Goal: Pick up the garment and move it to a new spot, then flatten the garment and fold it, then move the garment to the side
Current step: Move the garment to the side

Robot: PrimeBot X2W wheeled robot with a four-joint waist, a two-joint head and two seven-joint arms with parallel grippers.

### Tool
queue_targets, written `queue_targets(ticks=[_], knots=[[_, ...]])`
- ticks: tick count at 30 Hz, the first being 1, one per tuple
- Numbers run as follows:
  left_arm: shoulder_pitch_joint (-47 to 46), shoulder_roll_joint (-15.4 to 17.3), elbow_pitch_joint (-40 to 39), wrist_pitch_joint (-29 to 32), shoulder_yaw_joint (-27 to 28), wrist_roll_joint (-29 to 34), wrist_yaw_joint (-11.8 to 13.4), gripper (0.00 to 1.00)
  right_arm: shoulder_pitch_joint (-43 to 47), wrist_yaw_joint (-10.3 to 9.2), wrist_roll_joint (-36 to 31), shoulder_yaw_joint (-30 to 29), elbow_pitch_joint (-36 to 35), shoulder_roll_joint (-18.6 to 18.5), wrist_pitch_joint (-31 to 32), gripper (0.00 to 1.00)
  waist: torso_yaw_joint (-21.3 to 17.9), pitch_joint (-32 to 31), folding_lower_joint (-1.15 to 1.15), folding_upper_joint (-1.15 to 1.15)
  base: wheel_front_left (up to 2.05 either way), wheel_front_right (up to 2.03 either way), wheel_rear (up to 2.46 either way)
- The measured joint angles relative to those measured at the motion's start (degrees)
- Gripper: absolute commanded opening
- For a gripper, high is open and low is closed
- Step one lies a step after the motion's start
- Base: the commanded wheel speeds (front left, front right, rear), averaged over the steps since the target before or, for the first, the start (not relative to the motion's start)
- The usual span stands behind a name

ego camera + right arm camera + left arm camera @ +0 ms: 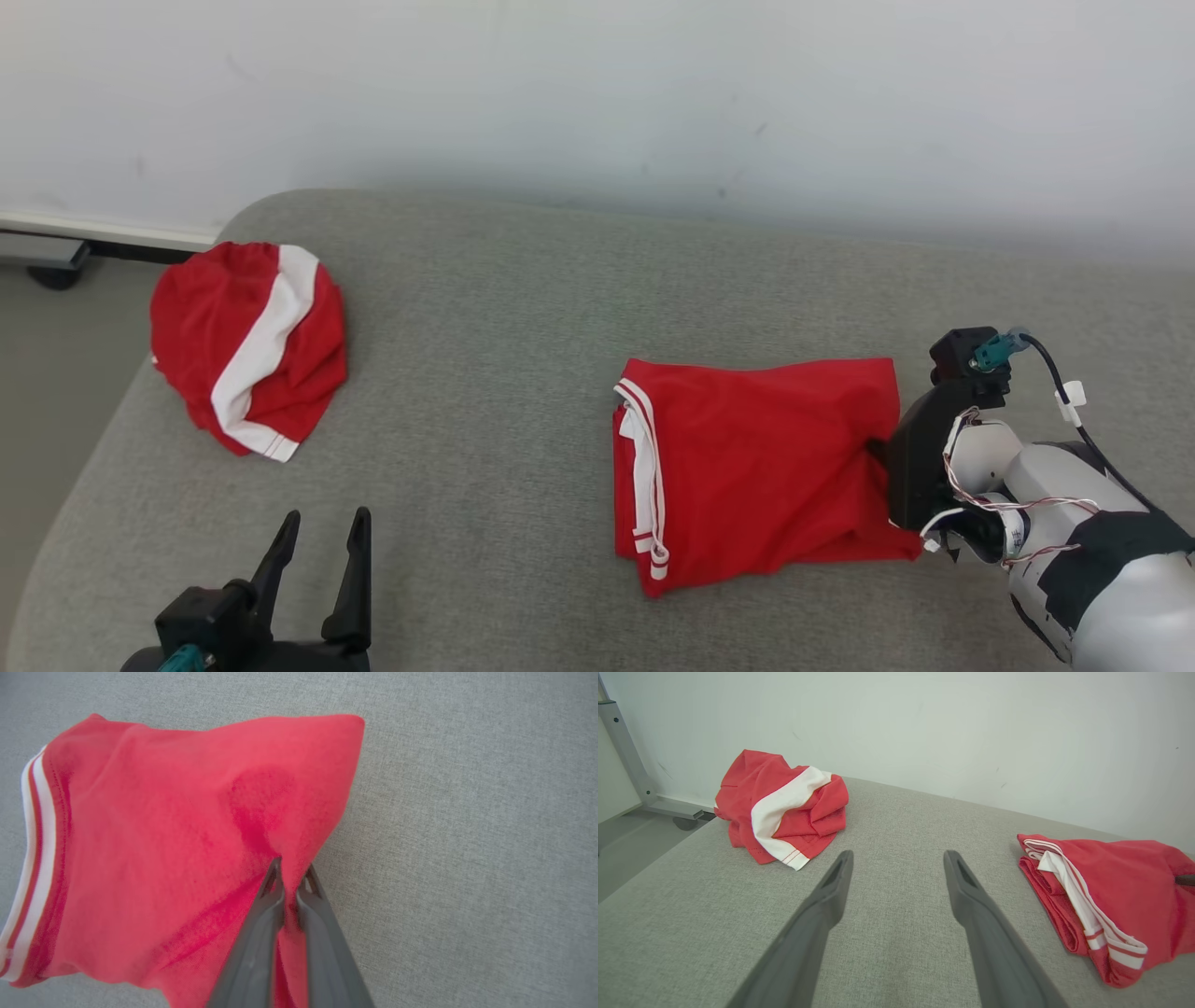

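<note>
Right wrist view: right end effector (290,877) clenched on edge of folded red garment (163,835), cloth spreading ahead-left of it. Left end effector (899,863) released; crumpled red garment (780,807) ahead-left of it.

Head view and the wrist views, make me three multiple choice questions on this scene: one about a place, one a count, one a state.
1. In the head view, where is the crumpled garment relative to the folded garment?
A) to its left
B) on top of it
C) to its right

2. How many red garments lie on the grey cushion?
A) one
B) two
C) four

3. What state is the right gripper in?
A) wide open above bare cushion
B) pinched shut on the folded garment's edge
C) closed on the crumpled garment

Answers:
1 A, it sits near the cushion's left corner.
2 B, one is crumpled and one is folded.
3 B, the right wrist view shows red cloth squeezed between the fingers.
</note>
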Motion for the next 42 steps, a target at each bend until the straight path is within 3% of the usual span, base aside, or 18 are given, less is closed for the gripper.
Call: queue_targets(ticks=[18,42], knots=[[0.7,0.3,-1.7,0.0,0.5,0.1,-1.6,1.00,-7.9,0.76,-3.1,1.1,2.0,-5.8,4.6,0.00,-7.7,2.2,0.00,0.00,0.00,0.00,0.00],[-1.9,2.8,-4.0,0.0,0.9,0.9,-3.6,1.00,-16.5,-0.49,-5.7,0.8,8.2,-10.3,6.2,0.00,-12.7,8.5,0.01,0.01,0.00,0.00,0.00]])
